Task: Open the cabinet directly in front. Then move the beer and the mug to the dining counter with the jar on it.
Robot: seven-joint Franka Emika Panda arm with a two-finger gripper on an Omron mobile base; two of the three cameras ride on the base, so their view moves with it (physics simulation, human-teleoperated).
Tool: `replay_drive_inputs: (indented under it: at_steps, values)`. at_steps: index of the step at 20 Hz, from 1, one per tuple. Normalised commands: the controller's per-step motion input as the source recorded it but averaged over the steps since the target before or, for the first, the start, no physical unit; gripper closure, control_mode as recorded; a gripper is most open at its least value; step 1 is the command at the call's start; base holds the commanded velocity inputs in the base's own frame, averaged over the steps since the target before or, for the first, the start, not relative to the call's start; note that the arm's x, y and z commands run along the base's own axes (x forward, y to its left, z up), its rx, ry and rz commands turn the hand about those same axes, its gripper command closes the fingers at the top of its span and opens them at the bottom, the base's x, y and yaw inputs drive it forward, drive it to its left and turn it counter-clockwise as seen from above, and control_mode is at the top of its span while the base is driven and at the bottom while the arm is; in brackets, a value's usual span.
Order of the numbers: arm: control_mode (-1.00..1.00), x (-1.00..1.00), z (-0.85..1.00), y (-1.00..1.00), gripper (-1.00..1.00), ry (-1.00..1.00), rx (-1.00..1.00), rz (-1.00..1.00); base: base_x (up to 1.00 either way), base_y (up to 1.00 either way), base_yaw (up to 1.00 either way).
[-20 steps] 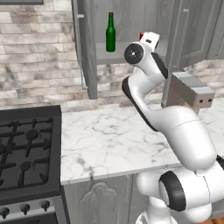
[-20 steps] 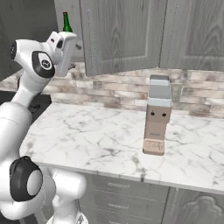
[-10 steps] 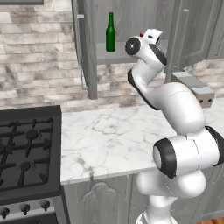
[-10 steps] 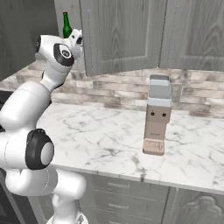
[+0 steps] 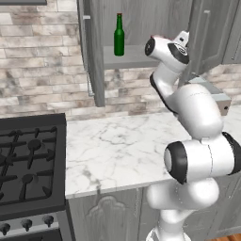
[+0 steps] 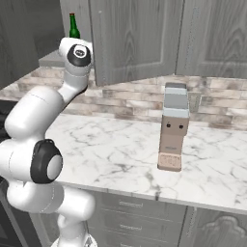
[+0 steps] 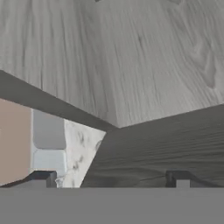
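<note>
Both doors of the cabinet (image 5: 94, 56) stand swung open, and the beer (image 5: 119, 35) stands upright near the left front edge of its shelf. Gripper (image 7: 111, 177) faces grey wood with fingertips (image 7: 43, 178) set well apart, holding nothing.

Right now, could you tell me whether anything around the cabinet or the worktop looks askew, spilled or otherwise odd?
Nothing stands out. The beer stands upright on the shelf of the cabinet, whose left door hangs open, and the marble worktop shows no spill.

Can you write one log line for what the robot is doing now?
cabinet: open | beer: on shelf | gripper: open, empty
</note>
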Motion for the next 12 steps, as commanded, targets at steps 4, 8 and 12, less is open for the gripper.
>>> replay_drive_inputs:
  at_steps: [4, 8, 12]
  values:
    - [-1.00, -0.64, 0.00, -0.91, -1.00, -0.05, 0.00, -0.52, 0.00, 0.00, 0.00]
    - [-1.00, -0.45, 0.00, -0.86, -1.00, 0.00, 0.00, -0.59, 0.00, 0.00, 0.00]
    - [-1.00, -0.16, 0.00, -0.89, -1.00, -0.16, 0.01, -0.18, 0.00, 0.00, 0.00]
